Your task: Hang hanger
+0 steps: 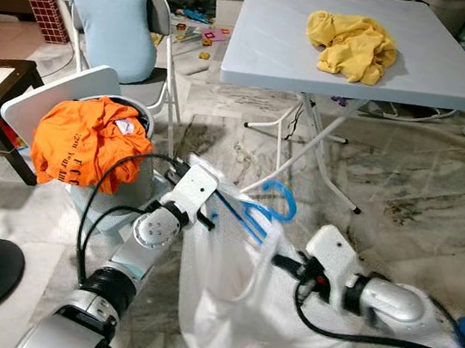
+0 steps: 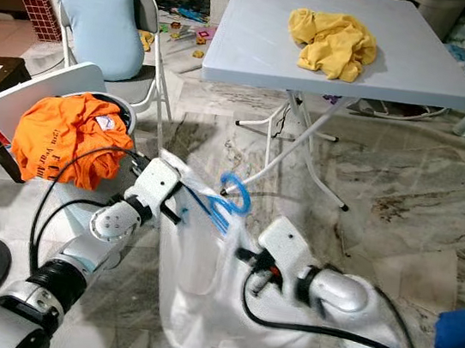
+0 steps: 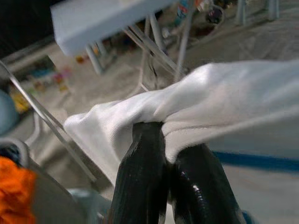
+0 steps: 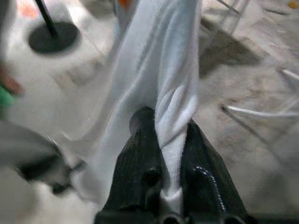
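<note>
Pinching white garment (image 1: 231,304) | left end effector (image 3: 163,135), right end effector (image 4: 168,135) | blue hanger (image 1: 264,206) between

A yellow cloth (image 1: 352,45) lies on the grey table (image 1: 267,49) far away. On the left, an orange shirt (image 1: 80,148) hangs over a basket (image 1: 137,110). Behind it stands a chair (image 1: 163,17) with a light blue cushion (image 1: 114,19). Small toys (image 1: 202,36) lie on the marble floor (image 1: 419,200).

Soft white cloth garment (image 1: 230,312), glossy blue plastic hanger (image 1: 267,207), polished marble-look floor (image 1: 412,191), matt tabletop (image 1: 270,32).
</note>
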You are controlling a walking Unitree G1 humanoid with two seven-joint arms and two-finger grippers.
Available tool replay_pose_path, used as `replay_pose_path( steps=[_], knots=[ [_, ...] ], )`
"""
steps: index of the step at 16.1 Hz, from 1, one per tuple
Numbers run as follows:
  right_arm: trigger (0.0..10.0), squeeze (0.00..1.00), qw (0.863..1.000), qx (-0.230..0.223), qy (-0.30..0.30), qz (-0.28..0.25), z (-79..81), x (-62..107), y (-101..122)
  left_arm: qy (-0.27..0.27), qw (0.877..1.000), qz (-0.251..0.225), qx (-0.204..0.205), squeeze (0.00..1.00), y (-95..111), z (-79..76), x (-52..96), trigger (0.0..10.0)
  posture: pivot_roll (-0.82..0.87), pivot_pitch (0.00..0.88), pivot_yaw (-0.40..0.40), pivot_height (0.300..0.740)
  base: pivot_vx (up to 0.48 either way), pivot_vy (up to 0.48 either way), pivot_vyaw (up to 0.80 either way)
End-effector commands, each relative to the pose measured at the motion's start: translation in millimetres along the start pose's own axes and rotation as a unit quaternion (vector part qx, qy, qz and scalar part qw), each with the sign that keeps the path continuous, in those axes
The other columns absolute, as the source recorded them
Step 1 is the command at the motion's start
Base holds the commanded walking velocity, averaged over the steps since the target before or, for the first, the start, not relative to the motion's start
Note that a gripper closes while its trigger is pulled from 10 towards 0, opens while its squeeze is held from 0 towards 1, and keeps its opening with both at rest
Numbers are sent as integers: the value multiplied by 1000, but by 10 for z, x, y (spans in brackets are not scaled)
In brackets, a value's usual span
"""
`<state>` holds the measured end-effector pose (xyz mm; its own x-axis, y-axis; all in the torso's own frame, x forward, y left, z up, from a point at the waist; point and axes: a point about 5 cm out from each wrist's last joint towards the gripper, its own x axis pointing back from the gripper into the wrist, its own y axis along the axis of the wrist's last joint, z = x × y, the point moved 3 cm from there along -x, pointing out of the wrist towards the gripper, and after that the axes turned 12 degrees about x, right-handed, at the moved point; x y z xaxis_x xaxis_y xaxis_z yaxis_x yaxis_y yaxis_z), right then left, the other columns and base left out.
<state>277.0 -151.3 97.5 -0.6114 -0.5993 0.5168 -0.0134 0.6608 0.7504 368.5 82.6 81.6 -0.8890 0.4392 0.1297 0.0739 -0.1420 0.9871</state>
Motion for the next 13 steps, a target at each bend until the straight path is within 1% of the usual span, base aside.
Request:
replay_pose_path(
  steps=[1,2,4,5,7,8,10,12,13],
  knots=[
    [10000,0,999,24,-2,37,-50,46,-157,21,1000,-13,11,0,76,154,30,0,-95,78,50,740,0,0,0],
    [10000,0,997,49,-4,51,-111,87,-215,16,1000,-10,11,0,70,143,33,0,-92,78,50,740,0,0,0],
    [10000,0,994,82,-10,75,-214,145,-307,6,1000,-6,10,0,56,116,41,0,-92,78,50,740,0,0,0],
    [10000,0,989,114,-11,89,-289,193,-356,-3,1000,-1,11,0,48,91,45,0,-92,78,50,740,0,0,0],
    [10000,0,983,153,-5,103,-363,258,-421,-13,1000,6,12,0,41,70,48,0,-88,77,50,740,0,0,0],
    [10000,0,977,179,7,118,-407,326,-486,-18,1000,10,9,0,38,63,53,0,-86,79,51,740,0,0,0],
    [10000,0,961,233,38,144,-502,515,-605,-31,999,22,6,0,16,52,67,0,-86,80,54,740,0,0,0],
    [10000,0,950,265,58,157,-566,649,-645,-38,999,33,3,0,-12,44,77,0,-88,82,55,740,0,0,0],
    [10000,0,949,267,58,158,-596,670,-649,-42,998,38,2,0,-23,34,80,0,-89,83,55,740,0,0,0]
  ],
)
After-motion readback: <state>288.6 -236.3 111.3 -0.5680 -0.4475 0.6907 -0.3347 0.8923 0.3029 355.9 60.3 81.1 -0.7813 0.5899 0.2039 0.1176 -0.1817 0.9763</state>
